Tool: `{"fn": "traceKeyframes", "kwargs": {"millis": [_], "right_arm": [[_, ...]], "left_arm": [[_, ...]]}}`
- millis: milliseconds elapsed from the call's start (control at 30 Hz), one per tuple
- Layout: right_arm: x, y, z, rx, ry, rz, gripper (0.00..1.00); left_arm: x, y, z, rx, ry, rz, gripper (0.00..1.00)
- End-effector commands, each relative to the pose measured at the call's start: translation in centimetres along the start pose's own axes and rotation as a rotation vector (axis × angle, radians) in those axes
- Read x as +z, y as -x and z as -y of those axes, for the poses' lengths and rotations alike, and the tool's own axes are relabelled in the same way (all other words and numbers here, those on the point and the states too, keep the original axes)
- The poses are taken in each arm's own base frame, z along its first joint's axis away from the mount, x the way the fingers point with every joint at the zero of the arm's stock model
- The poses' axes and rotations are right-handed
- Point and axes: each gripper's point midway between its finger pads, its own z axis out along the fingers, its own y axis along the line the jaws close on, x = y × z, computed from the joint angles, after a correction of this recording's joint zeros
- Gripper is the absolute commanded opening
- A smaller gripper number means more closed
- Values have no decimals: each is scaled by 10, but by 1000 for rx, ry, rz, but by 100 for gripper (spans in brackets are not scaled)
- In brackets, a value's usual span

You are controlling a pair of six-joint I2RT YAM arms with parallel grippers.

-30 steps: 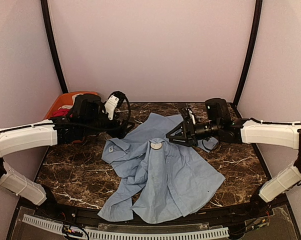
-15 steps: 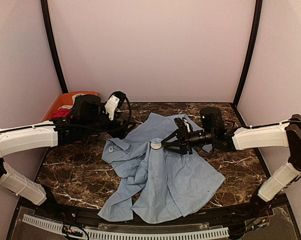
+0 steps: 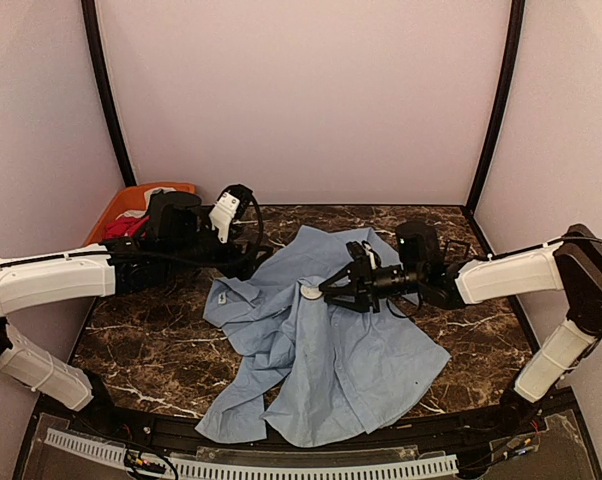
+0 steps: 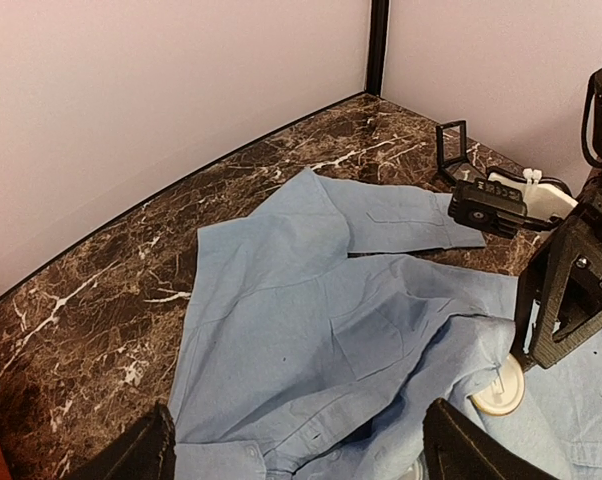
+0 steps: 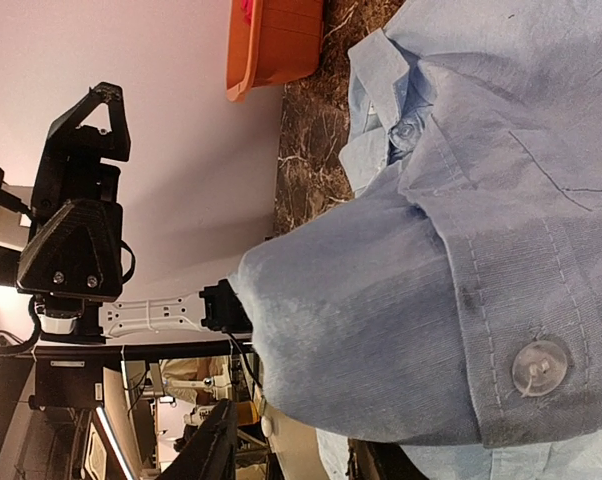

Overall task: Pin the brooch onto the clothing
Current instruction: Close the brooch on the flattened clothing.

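Top external view shows the light blue shirt lying crumpled over the middle of the marble table. The brooch, a round white disc, lies on the shirt's upper part, just beside a raised fold.

The right gripper reaches in from the shirt's right side with its tips at the brooch. In the left wrist view one of its black fingers stands on the disc's rim. Its jaws are partly drawn together. Whether they pinch the brooch cannot be told, because in the right wrist view a bulging fold of the shirt with a clear button crowds the frame and hides the tips.

The left gripper hovers at the shirt's back-left edge, fingers spread wide and holding nothing.

An orange bin with a red garment in it sits well off the shirt's back-left side. The small black frame seen just past the shirt's far sleeve is part of the right gripper.
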Motion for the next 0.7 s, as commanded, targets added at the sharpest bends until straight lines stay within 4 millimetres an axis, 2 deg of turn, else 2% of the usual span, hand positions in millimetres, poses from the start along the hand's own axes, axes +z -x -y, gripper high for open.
{"fn": "traceKeyframes", "kwargs": {"millis": [0,333,667], "right_arm": [[5,4,-6,-21,26,19,36],[8,6,-10,-7,66,23,34],[9,8,-15,-25,60,26,33]], "left_arm": [[-9,4,3,10,-12,26,85],[-7,1,6,11,-20,22,85],[16,-15,20,-10,-75,-14,85]]}}
